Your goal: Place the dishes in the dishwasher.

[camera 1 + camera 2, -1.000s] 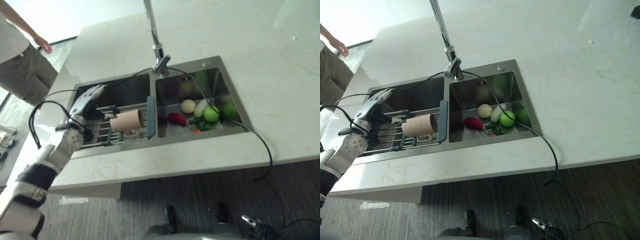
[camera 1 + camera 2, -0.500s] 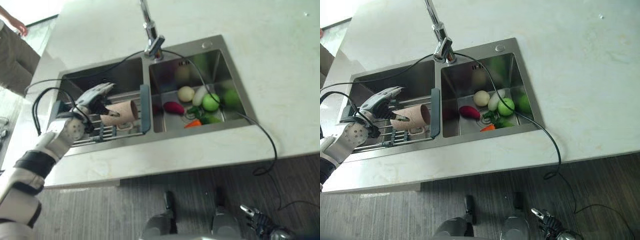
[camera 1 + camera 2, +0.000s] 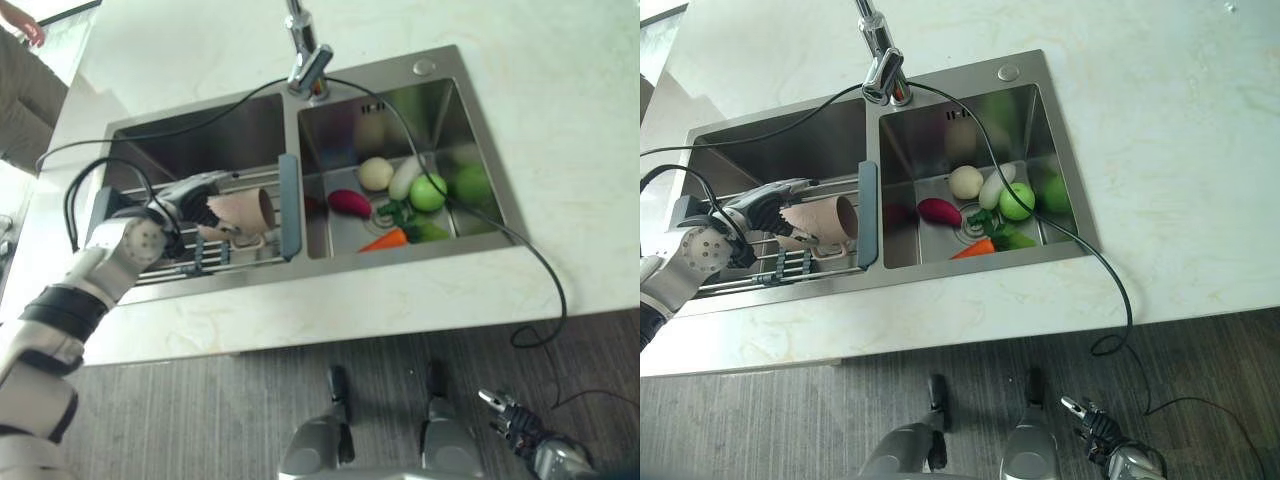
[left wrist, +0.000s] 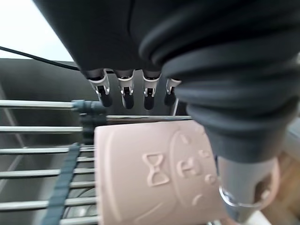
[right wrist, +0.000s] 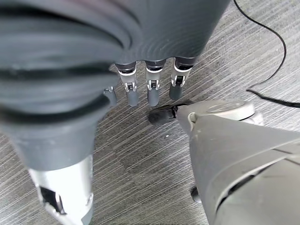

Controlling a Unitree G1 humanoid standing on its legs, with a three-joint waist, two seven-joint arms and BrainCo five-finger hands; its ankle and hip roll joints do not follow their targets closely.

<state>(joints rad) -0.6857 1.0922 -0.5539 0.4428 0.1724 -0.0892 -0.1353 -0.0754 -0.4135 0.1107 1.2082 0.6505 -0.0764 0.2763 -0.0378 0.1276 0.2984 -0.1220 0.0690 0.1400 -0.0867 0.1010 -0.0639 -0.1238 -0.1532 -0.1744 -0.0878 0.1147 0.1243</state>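
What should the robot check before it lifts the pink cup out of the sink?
1. Left hand closed around the pink cup: not yet; fingers lie over it and the thumb is at its rim, but the hand is still open.
2. Cup off the drying rack: not yet; it lies on its side over the bars.
3. Black cable away from the cup: ok; it runs through the right basin.
4. Vegetables out of the way: ok; they sit in the right basin.
5. Right hand free: ok; it hangs low by the floor, holding nothing.

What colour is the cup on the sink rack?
The cup is pale pink with an embossed bow pattern, clearest in the left wrist view.
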